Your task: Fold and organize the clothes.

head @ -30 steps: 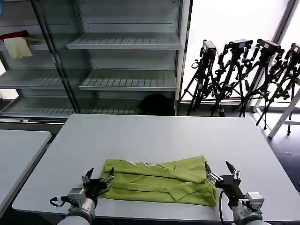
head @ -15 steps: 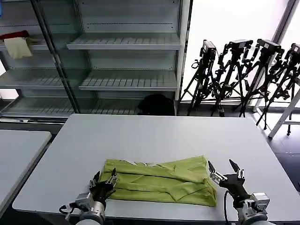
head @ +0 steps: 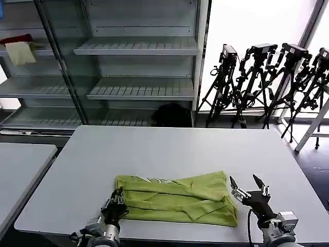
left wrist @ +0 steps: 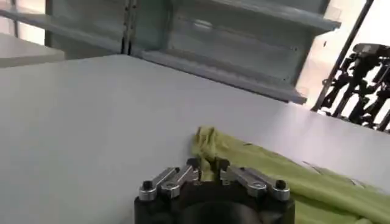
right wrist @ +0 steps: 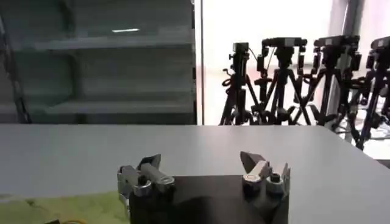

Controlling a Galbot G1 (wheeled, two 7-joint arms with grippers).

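Head view: the scene is dominated by a wide pale-grey tabletop (head: 169,149), behind which a glass-fronted shelving unit (head: 139,49) is seen, with a row of black camera tripods (head: 267,77) stood against the bright window to its right. A second tabletop (head: 20,164) is placed just beside the main one on the robot's left. On the near half of the main tabletop the lime-green T-shirt (head: 177,199) is laid flat in a long, folded band running left to right, with creases across its upper layer and a little white print shown along its far edge. A black bundle (head: 172,114) is seen on the floor beyond the far edge, and cream and red cloths (head: 19,47) are kept on an upper shelf at the far left. The left gripper (head: 115,202) is held low at the left end of the shirt; its fingers (left wrist: 183,175) are drawn close together around the bunched green edge in the left wrist view, so the fabric is pinched there. The right gripper (head: 248,188) is held just beside the shirt's right end, apart from the cloth, and its fingers (right wrist: 149,173) are spread wide with bare tabletop seen between them in the right wrist view.
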